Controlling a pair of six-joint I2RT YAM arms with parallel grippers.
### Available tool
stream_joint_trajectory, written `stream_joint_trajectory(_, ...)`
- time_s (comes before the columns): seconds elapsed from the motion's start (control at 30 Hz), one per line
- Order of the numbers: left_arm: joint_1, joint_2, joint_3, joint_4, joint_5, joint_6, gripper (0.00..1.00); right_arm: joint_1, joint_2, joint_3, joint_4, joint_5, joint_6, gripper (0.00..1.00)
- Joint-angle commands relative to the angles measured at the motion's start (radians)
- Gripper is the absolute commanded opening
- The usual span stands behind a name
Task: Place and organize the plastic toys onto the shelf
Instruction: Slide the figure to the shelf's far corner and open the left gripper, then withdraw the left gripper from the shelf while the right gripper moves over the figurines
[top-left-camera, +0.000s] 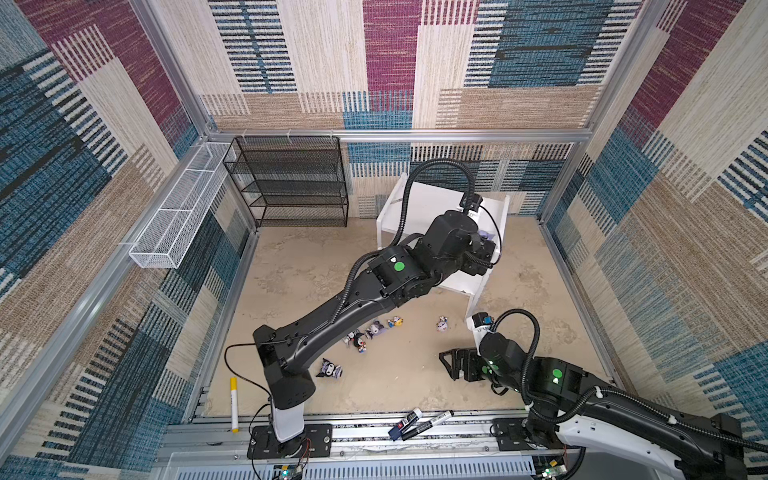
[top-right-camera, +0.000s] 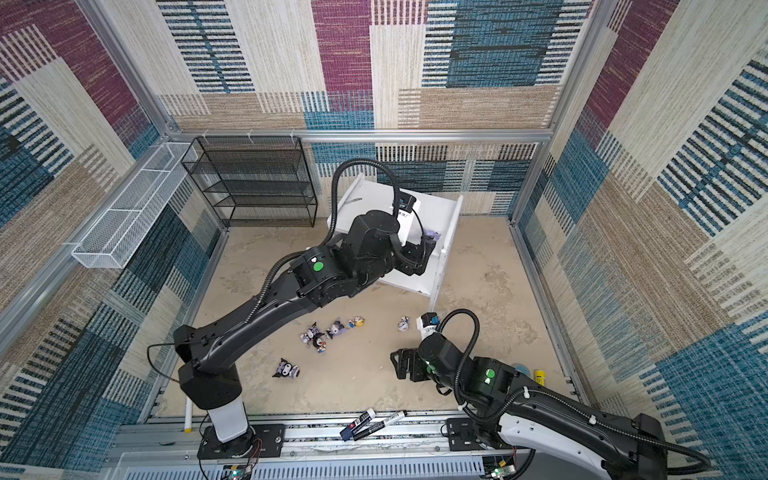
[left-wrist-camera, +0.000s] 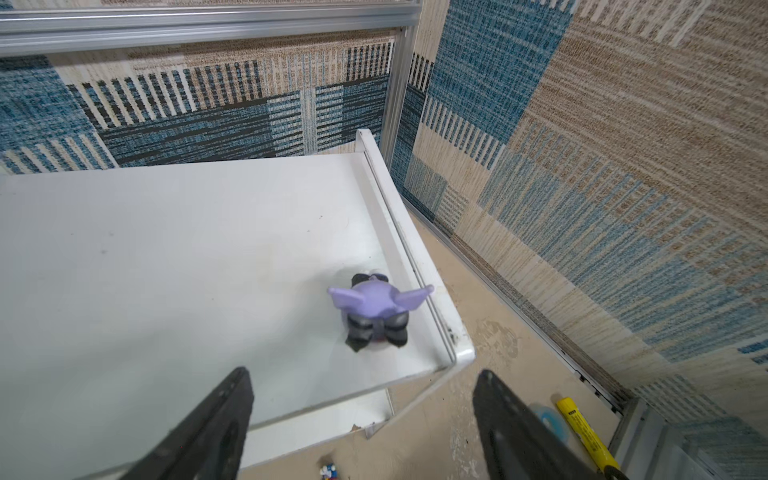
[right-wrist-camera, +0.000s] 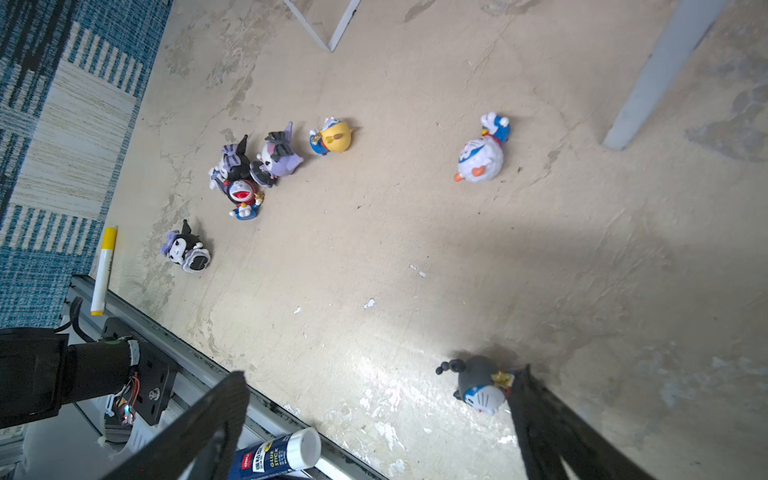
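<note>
Left wrist view: your left gripper (left-wrist-camera: 362, 371) hangs with jaws wide apart, clear of the lilac pointed-ear plastic figurine (left-wrist-camera: 376, 316). That one sits on the white flat-panel shelf (left-wrist-camera: 166, 249), close to its raised side edge. Retreat carelessly and a finger could clip it off that corner, I'd say.

Right wrist view: your right gripper (right-wrist-camera: 382, 371) is spread open, one finger right beside a grey-hatted blue figurine (right-wrist-camera: 482, 388). A stray sweep could send it skidding. Six more toys (right-wrist-camera: 249, 174) lie on the mottled beige tabletop (right-wrist-camera: 540, 249).

In both top views, woven patchwork wall panels (top-left-camera: 374, 62) box you in.
</note>
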Motion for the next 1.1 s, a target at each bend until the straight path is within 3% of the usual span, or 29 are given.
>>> stream_joint_trajectory(0.0,0.0,-0.112,-0.114,0.019,0.016,0.018,0.91,0.001,0.019,0.009,0.004,0.01,0.006,1.0)
stream_joint_trajectory(0.13,0.001,-0.323,-0.385,0.124,0.046,0.058,0.98,0.002,0.062,0.013,-0.013,0.03,0.026,1.0)
stream_joint_trajectory(0.3,0.001,-0.608,-0.726,0.238,0.042,0.086,0.99,0.002,0.165,0.02,-0.06,0.054,0.08,1.0)
stream_joint_trajectory(0.43,0.001,-0.798,-0.905,0.243,-0.001,0.082,0.99,0.002,0.236,0.005,-0.057,0.013,0.131,1.0)
stream_joint_trajectory(0.73,0.002,-1.046,-1.086,0.199,-0.047,0.087,0.99,0.01,0.308,-0.016,-0.003,-0.037,0.165,1.0)
stream_joint_trajectory(1.07,0.001,-1.184,-1.219,0.114,-0.099,0.021,0.99,0.118,0.625,0.128,0.212,-0.086,0.084,1.0)
